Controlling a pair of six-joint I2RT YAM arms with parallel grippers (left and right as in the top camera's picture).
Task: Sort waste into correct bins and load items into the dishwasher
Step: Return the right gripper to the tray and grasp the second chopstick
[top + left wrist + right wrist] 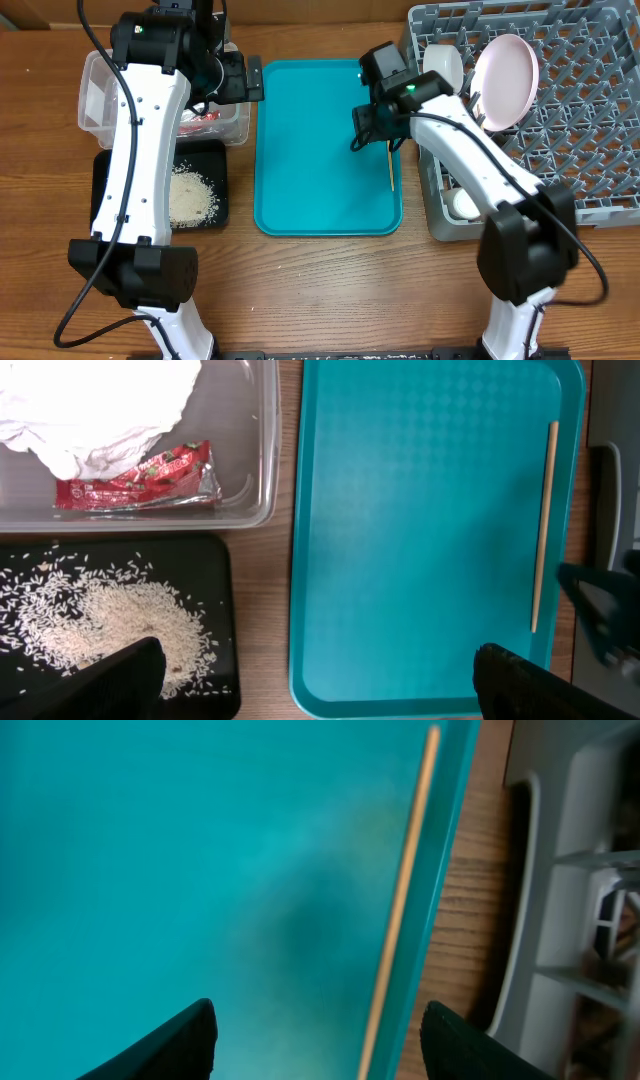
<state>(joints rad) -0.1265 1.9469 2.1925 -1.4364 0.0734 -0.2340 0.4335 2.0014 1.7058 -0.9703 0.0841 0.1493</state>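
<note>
In the teal tray a chopstick [391, 170] lies along the right rim, the right tool [315, 1030] spread open just above it, the left tool [315, 685] likewise open and empty.

The clear tub [92, 95] is largely covered by the left arm [145, 130] overhead. The napkin [90, 405] is cut off by the left wrist view's top edge. The chopstick [398, 910] is rendered blurred, its lower end cropped.

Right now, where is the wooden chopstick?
In the overhead view, the chopstick lies on the teal tray along its right rim, close to the grey dish rack.
</note>
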